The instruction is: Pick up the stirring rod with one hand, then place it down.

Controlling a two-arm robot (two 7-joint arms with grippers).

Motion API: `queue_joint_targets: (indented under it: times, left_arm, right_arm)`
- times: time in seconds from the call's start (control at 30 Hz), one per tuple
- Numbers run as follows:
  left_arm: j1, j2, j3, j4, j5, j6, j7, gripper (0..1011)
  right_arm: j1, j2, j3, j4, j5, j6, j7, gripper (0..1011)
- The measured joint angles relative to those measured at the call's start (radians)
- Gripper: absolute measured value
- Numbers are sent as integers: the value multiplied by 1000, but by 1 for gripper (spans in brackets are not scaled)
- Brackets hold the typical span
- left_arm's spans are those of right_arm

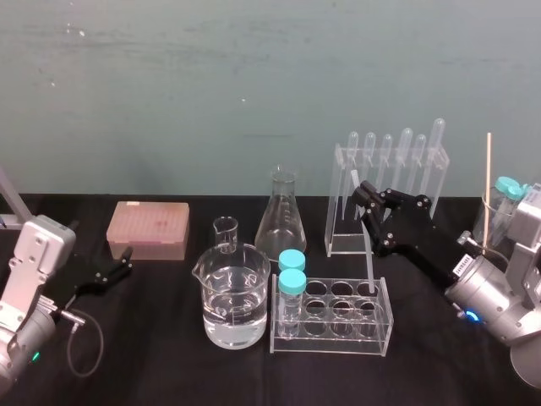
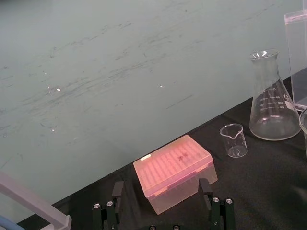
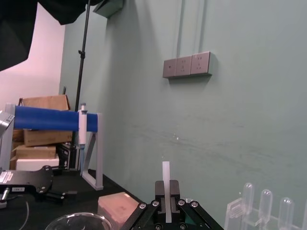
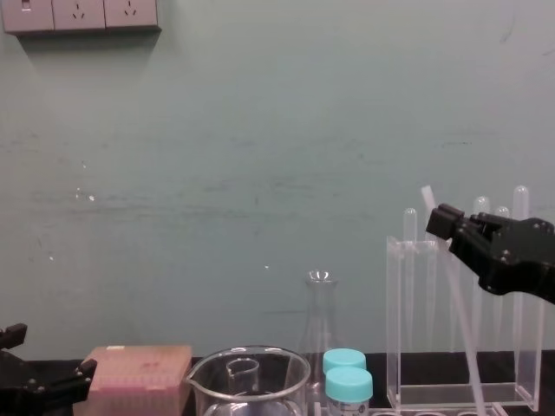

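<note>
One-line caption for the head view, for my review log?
Right gripper holds the stirring rod tilted, its lower end at the clear tube rack; left gripper rests by the pink tip box.

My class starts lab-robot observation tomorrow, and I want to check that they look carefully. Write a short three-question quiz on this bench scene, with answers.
1. True or false: the right gripper is shut on the stirring rod near its upper end.
2. Choose one. The left gripper, beside the pink tip box, is: A open and empty; B shut on the stirring rod; C shut on the pink tip box.
3. Fill in: ___ blue-capped tubes stand in the low rack.
Key: 1 true; 2 A; 3 two.
</note>
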Motion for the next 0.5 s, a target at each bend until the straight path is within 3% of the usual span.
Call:
queue_joint_targets:
  times: [0.5]
  left_arm:
    - [0,0,0,0,0,0,0,1000]
  right_arm:
    - [52,-20,-31,98,7,2,47,56]
